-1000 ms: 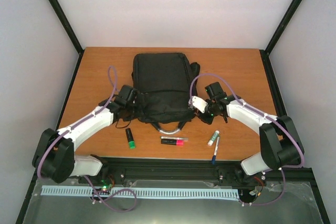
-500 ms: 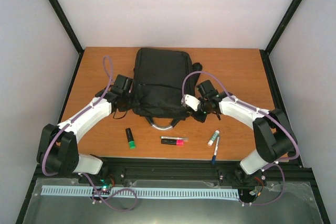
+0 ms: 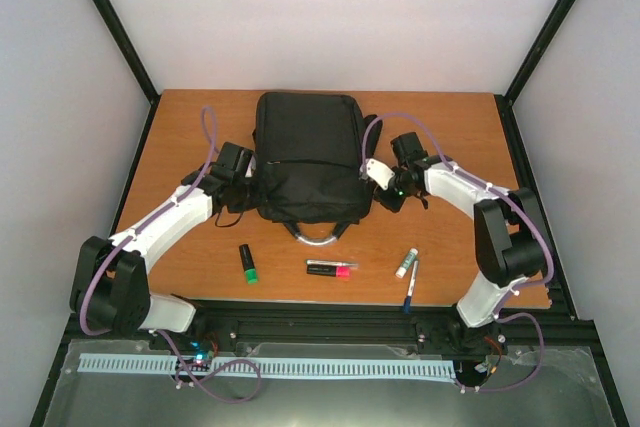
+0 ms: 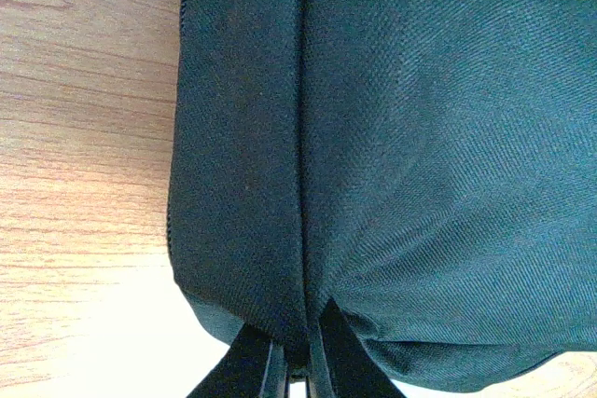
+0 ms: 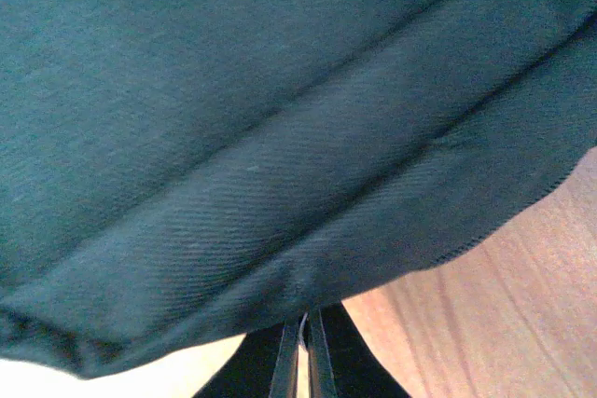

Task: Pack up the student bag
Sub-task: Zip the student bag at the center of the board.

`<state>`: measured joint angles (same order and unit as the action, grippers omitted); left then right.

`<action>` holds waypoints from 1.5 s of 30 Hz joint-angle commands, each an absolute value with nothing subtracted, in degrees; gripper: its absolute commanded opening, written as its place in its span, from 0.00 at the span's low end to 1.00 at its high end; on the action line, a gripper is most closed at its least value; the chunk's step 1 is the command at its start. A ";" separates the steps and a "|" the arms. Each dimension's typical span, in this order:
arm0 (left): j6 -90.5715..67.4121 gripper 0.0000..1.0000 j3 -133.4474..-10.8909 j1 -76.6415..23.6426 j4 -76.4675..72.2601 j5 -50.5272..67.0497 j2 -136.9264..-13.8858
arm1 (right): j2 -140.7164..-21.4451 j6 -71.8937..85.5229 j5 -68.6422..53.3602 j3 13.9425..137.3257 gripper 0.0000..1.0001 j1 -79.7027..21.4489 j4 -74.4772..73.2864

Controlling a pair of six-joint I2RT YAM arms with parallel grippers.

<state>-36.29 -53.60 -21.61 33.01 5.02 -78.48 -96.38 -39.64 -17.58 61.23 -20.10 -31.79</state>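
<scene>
L claw (image 4: 297, 359), R claw (image 5: 303, 328) both nipping student bag (image 3: 305, 152) side fabric.

A green-capped black marker (image 3: 247, 263), a pink-and-black highlighter (image 3: 331, 268), a white green-capped stick (image 3: 405, 263) and a blue pen (image 3: 411, 285) are seen on the brown wooden table (image 3: 450, 137).

Overhead view: bright, even, diffuse light from above; faint soft shadows beside the student bag (image 3: 305, 152) on the table (image 3: 455, 137); low resolution, mild blur. Wrist views: fabric weave sharp mid-frame in left, blurred in right, black rendering bluish; wood at lower left blown out to white glare.
</scene>
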 commanded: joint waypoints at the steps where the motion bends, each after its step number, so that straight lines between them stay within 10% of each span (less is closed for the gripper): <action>1: -34.41 0.01 -54.10 -20.74 29.84 4.62 -77.29 | -99.48 -41.03 -17.41 65.77 0.03 -18.11 -32.01; 23: -30.22 0.02 -53.67 -20.74 29.50 6.29 -76.86 | -111.65 -41.59 -16.37 79.90 0.03 -16.40 -29.83; 28: -27.63 0.74 -55.10 -21.75 32.05 0.70 -70.38 | -105.92 -41.71 -18.39 72.74 0.03 -18.07 -29.53; 45: -2.68 0.73 -69.60 -53.24 18.14 -17.35 -89.24 | -95.97 -35.86 -27.67 65.87 0.03 -20.10 -29.15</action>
<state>-10.52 -67.90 -51.46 26.39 -15.09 -85.84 -99.79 -37.21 -23.05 66.67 -19.77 -30.44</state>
